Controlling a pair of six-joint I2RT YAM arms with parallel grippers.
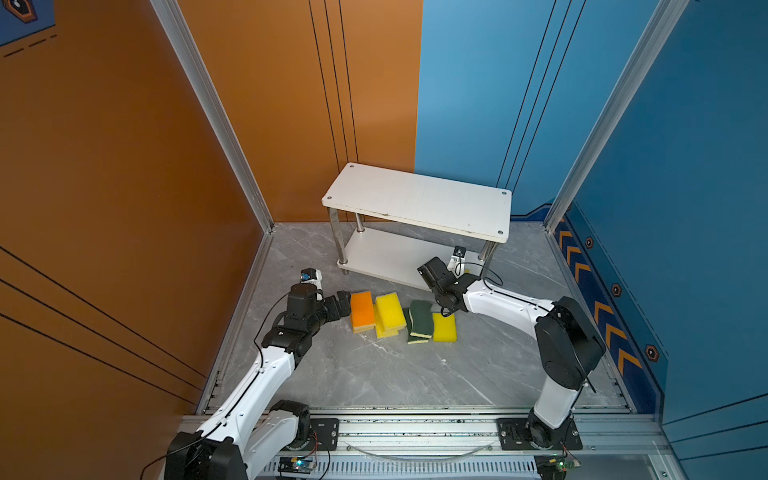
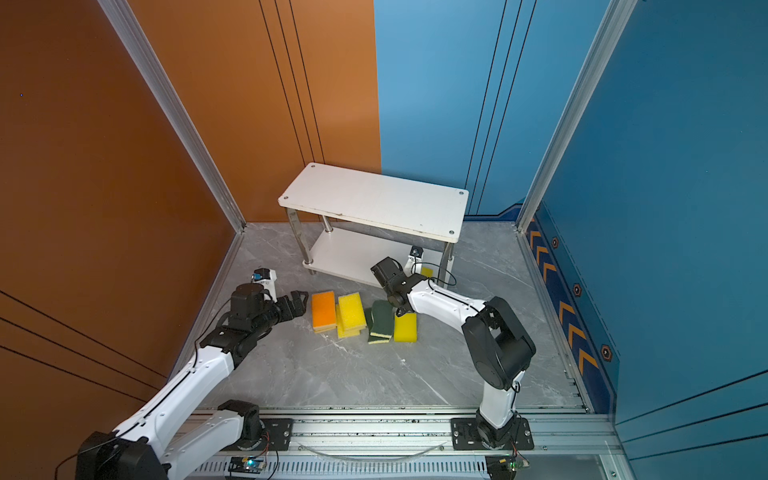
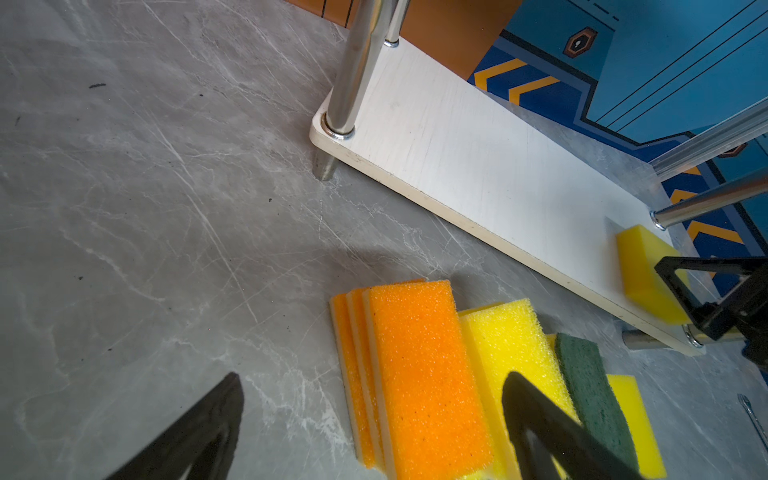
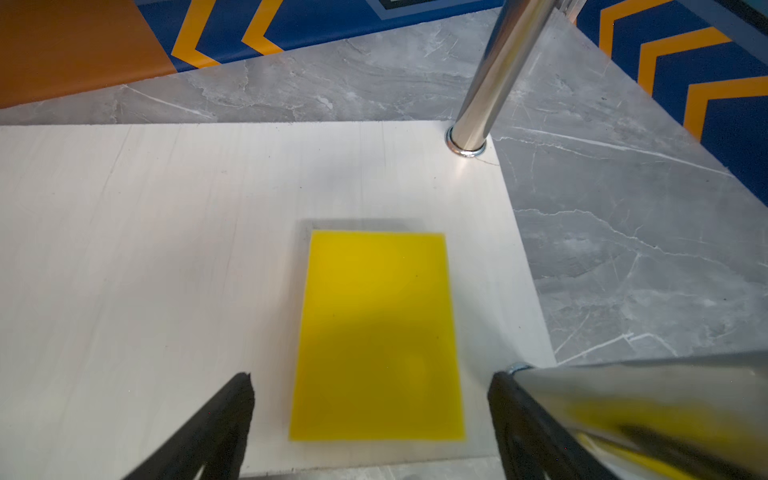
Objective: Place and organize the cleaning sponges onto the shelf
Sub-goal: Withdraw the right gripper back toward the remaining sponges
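The right end effector (image 4: 370,419) sits low at the right end of the shelf (image 1: 415,195), reaching under the top board, its jaws parted wide on either side of a yellow sponge (image 4: 376,332) that lies flat on the lower board, apparently let go of, with clear gaps on both sides. That sponge lies straight ahead of the jaws, its long axis running away from them toward the chrome leg (image 4: 490,75) at the board's far corner. The remaining cleaning sponges (image 1: 390,316) lie in a row on the desk (image 1: 374,374) in front of the shelf: an orange-topped stack (image 3: 419,374), yellow blocks (image 3: 511,345), green scouring pads (image 1: 419,322). The left end effector (image 3: 370,432) is the nearer one to these; it hangs fully open and empty just beside the orange stack, the stack's long axis pointing roughly toward the shelf. The left arm (image 1: 266,374) stretches low and forward, wrist level; the right arm (image 1: 511,307) is folded at the elbow, forearm angled across toward the shelf.
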